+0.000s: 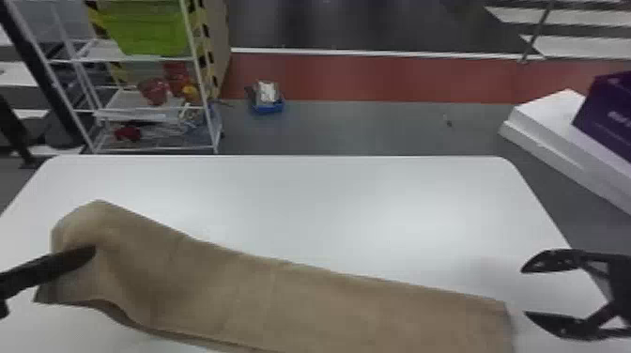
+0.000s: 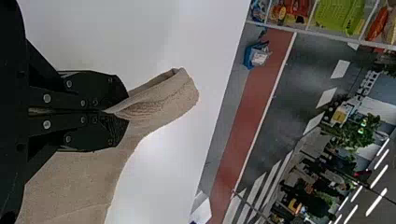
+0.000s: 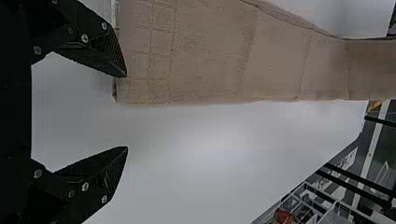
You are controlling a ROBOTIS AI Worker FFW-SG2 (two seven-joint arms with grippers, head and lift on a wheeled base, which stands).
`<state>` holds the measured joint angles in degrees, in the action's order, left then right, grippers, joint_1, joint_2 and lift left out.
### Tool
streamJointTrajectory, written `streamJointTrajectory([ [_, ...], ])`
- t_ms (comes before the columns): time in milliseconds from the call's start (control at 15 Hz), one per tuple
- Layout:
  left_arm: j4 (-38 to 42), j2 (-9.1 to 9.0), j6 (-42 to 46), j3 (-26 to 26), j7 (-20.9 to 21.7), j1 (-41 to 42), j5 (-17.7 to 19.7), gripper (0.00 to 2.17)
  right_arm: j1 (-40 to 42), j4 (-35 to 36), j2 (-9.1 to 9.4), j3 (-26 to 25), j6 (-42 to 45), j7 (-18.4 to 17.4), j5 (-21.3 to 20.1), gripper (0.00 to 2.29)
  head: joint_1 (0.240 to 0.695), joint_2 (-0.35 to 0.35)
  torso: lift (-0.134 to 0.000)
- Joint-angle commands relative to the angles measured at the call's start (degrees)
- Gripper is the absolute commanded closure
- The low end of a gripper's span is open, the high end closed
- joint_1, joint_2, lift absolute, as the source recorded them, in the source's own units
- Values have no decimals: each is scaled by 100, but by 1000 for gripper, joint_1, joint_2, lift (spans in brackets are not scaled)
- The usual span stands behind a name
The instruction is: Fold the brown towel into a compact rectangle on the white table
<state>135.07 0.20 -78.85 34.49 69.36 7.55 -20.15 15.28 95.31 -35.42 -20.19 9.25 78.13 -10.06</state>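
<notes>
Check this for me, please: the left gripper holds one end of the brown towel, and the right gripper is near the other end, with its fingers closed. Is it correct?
Not quite: the right gripper is open, its fingers well apart, as the right wrist view shows. It is near one end of the brown towel, and the left gripper holds the other.

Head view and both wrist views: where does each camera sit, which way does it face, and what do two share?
Head view: on the head, facing forward and down at the towel; left claw and right claw show.
Left wrist view: on that wrist, facing forward over the table, past its claw.
Right wrist view: on that wrist, facing robot's left, past its claw.
Head and left wrist views share the green basket.
</notes>
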Motion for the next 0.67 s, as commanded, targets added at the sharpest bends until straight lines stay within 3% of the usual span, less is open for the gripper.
streamJointTrajectory([
  [0,-182,77,14,216,25,-105,-15,1609,19,-4,0,-3,10,19,-5,387,695,-24,-124],
  [333,-262,367,-4,814,254,-289,-59,1609,36,-13,-9,-3,28,19,4,387,695,45,-124],
  [467,-182,314,-4,796,298,-228,-50,1609,45,-21,0,-3,28,19,4,387,695,73,-124],
  [600,248,138,-39,515,298,10,-68,1605,45,-21,9,6,28,19,4,387,695,81,-124],
])
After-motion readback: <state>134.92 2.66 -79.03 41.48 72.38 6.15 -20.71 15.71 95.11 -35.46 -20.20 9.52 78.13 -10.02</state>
